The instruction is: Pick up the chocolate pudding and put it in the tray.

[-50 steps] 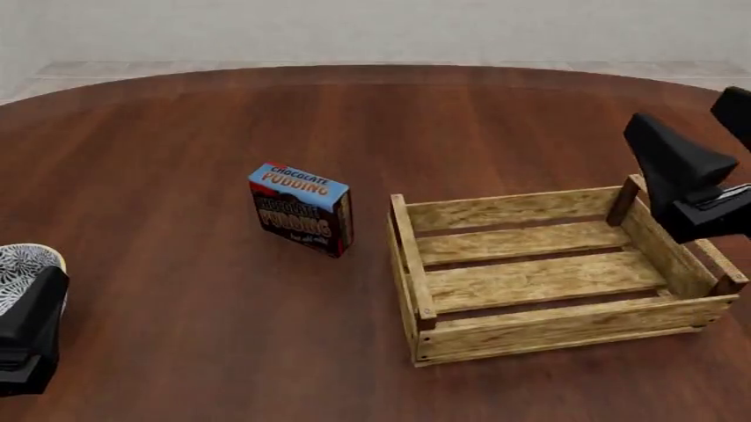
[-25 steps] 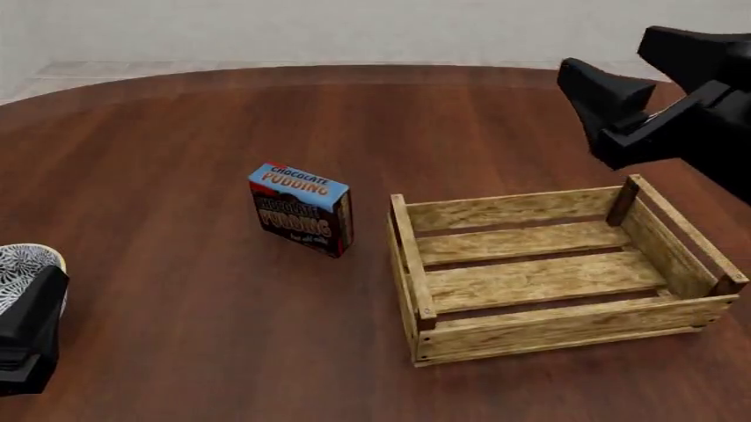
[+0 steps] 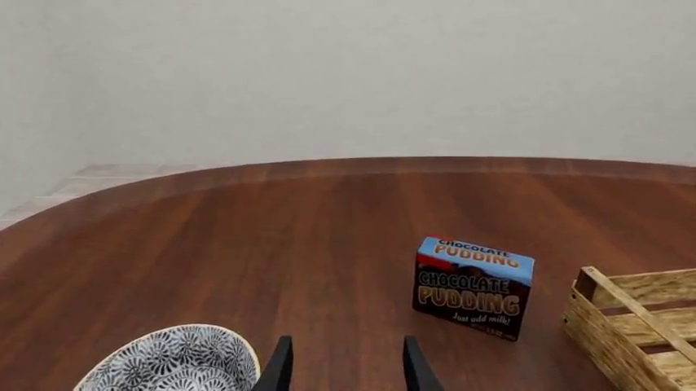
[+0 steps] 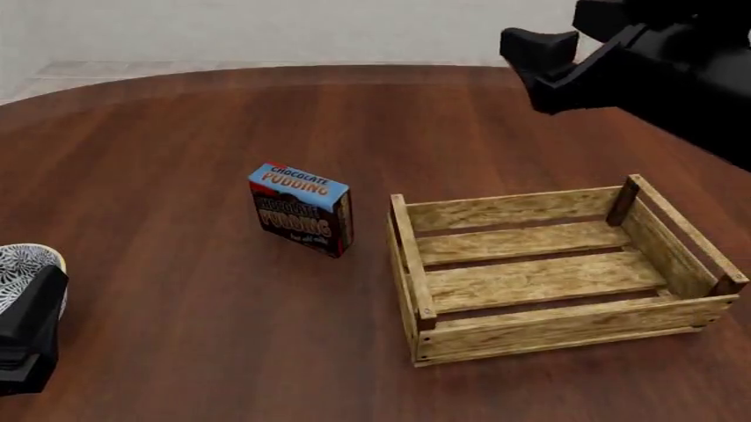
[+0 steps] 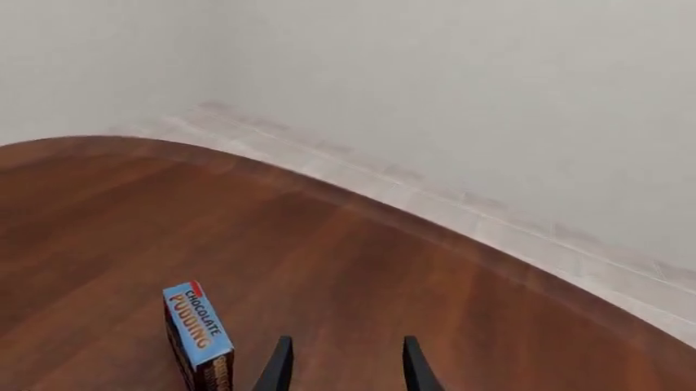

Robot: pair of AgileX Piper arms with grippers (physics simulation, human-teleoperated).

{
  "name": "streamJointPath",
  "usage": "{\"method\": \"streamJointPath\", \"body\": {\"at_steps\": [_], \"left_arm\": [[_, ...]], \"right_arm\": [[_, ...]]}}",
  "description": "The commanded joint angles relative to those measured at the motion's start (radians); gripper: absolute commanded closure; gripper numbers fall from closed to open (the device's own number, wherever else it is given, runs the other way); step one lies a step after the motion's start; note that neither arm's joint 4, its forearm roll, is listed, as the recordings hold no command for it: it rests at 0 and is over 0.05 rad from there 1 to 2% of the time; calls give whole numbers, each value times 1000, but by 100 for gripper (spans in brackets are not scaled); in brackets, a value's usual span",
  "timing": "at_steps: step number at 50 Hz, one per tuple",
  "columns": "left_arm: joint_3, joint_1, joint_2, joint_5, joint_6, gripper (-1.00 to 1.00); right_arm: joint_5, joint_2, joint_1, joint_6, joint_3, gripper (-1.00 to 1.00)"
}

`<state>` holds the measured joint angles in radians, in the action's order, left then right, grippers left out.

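There's a white patterned bowl (image 3: 174, 358) with a dark squiggly print sitting on the round dark wood table (image 4: 176, 290), just beside the left gripper's fingers. Plain pale wall (image 5: 490, 98) behind.

Reddish-brown wood grain with darker streaks across the table (image 4: 176, 132). Dark brown front on the pudding box (image 4: 302, 209), orange lettering with a pale outline, light blue top carrying dark brown words, red trim at the corners. Same box in the left wrist view (image 3: 472, 287): blue top, brown face, orange letters, small pale script beneath. Pale, weathered tan slats on the crate (image 4: 551, 313) beside the box, with mottled grey-brown blotches and darker brown corner posts. White bowl (image 4: 24, 264) left of the box, covered in a fine black scale-like pattern. Matte black on both grippers (image 4: 540, 53) (image 4: 30, 338). Off-white wall (image 4: 294, 26) beyond the table, pale beige floor strip below it.
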<state>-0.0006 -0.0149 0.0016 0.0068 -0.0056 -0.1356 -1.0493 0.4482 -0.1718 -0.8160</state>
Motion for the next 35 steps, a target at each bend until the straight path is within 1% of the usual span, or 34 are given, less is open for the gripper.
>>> {"method": "streamJointPath", "body": {"at_steps": [1,2,5,6,9,11,14,21,23,24,25,35], "left_arm": [[0,1,0,0,-2,-100],[0,1,0,0,-1,-100],[0,1,0,0,-1,-100],[0,1,0,0,0,-100],[0,1,0,0,1,-100],[0,1,0,1,1,-100],[0,3,0,1,1,-100],[0,1,0,1,3,-100],[0,0,0,1,6,-100],[0,-1,0,2,3,-100],[0,-1,0,2,4,-100],[0,-2,0,2,5,-100]], "right_arm": [[46,-90,44,-7,-96,-100],[48,-98,48,-14,-100,-100],[52,-113,59,-8,-119,-100],[47,-114,70,-23,-118,-100],[50,-128,71,-19,-132,-100],[55,-135,79,-31,-140,-100],[66,-153,77,-34,-164,-100],[101,-175,93,-24,-221,-100],[111,-190,93,-39,-237,-100],[126,-203,95,-27,-255,-100],[135,-211,98,-26,-265,-100],[168,-263,112,-26,-331,-100]]}}
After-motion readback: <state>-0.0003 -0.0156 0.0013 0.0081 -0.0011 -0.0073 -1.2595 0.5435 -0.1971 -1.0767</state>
